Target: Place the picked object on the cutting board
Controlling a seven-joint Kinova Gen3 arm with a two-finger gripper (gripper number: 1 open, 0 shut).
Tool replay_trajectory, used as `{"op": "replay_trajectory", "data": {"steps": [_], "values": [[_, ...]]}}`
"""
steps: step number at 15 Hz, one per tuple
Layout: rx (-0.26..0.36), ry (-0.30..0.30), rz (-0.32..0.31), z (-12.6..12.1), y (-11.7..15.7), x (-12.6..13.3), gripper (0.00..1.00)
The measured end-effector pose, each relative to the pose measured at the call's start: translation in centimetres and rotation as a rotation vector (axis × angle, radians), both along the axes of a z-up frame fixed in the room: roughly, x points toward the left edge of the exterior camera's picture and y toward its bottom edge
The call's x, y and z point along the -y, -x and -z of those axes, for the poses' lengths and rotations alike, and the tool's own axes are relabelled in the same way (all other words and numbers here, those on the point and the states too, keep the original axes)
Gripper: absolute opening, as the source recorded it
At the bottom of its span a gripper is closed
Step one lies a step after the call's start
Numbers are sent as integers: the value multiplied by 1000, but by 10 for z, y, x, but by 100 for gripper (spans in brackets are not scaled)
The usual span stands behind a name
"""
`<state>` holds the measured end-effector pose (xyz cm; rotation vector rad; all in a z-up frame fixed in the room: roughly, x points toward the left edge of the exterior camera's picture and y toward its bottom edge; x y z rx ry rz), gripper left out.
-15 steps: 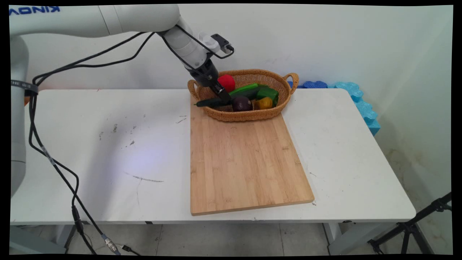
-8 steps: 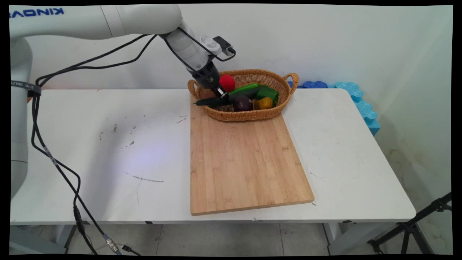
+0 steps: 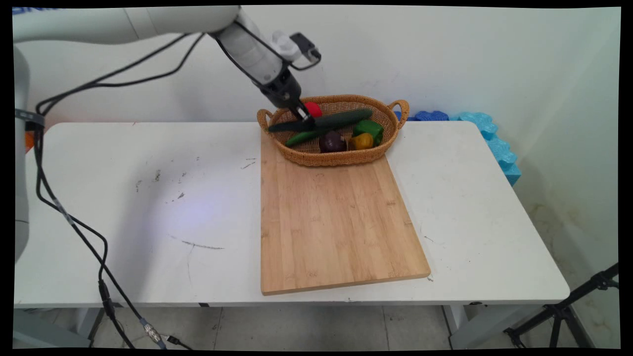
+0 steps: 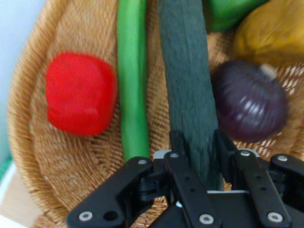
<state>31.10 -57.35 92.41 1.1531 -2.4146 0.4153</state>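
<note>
Currently the gripper (image 4: 195, 156) clamps the dark green cucumber (image 3: 336, 119) near one end, above the wicker basket (image 3: 341, 157) at upper centre. Lifting level and slowly would likely keep it clear of the light green cucumber (image 4: 132, 80) and red onion (image 4: 249, 107).

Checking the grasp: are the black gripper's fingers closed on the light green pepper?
No: the black gripper clamps the dark green cucumber; the light green pepper lies beside it.

Cut off by the hand view's top edge: dark cucumber (image 4: 187, 95), green pepper (image 4: 228, 12), yellow pepper (image 4: 275, 33). Half hidden in main view behind gripper (image 3: 304, 120): red pepper (image 3: 313, 108).
</note>
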Motion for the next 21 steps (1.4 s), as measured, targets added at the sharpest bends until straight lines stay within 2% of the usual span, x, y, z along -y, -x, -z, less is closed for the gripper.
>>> {"op": "replay_trajectory", "data": {"steps": [4,7,11,16,21], "values": [[-12,72,69,-42,-5,-24,0],[-31,133,158,-80,-13,-57,0],[-58,167,264,-103,-26,-105,0],[-64,170,329,-92,-39,-147,0],[-63,134,342,-44,-45,-173,0]]}}
